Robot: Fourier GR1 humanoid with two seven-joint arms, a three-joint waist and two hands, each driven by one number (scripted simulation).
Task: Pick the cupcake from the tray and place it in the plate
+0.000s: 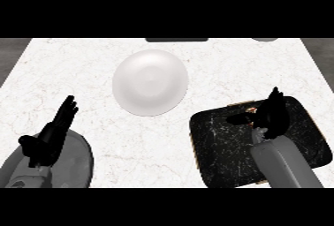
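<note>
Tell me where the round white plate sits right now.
The round white plate lies mid-counter in the head view, up-left of the dark marbled square tray.

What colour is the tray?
Black with thin white marbling, seen in the head view: the tray.

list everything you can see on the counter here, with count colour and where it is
counter: one, white marbled, fills the view
plate: one, white, upper middle of the counter, nothing on it
tray: one, black speckled, lower right, partly under the right arm
cupcake: one, only a small brownish bit shows at the tray's far edge, mostly hidden by the right hand
dark object: one, at the counter's far edge, cut off by the view
grey object: one, far right edge, cut off, cannot tell what it is
left hand: one, black, lower left, open with fingers up, resting
right hand: one, black, over the tray's far side at the cupcake; grip cannot be made out
</note>
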